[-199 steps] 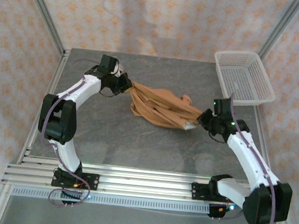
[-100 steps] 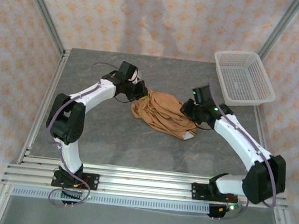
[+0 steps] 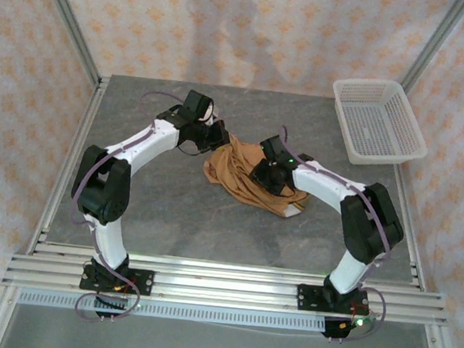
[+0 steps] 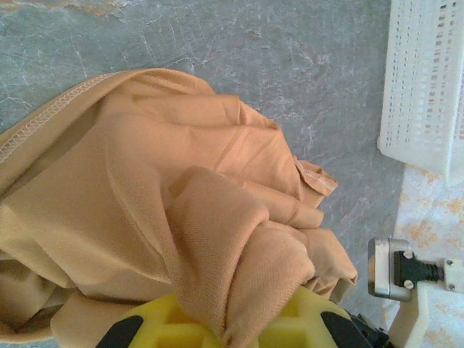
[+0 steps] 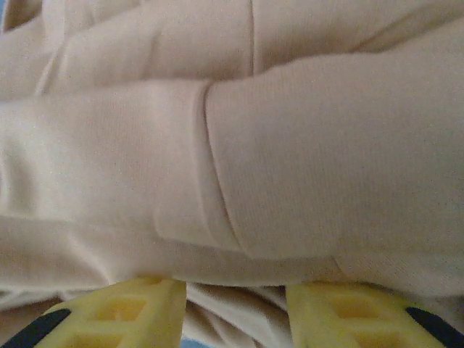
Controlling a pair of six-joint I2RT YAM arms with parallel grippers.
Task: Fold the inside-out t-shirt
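Lying bunched, t-shirt [image 3: 233, 174], white basket [image 3: 378, 122] well apart, far corner

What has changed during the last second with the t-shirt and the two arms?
The right pincer swung left across the table onto the t-shirt. Its fingers now stand apart, so it seems to be about to grab it. The left pincer moved a little to the right, shut on the cloth. The t-shirt, stretched out before, is now bunched. The basket stayed in place.
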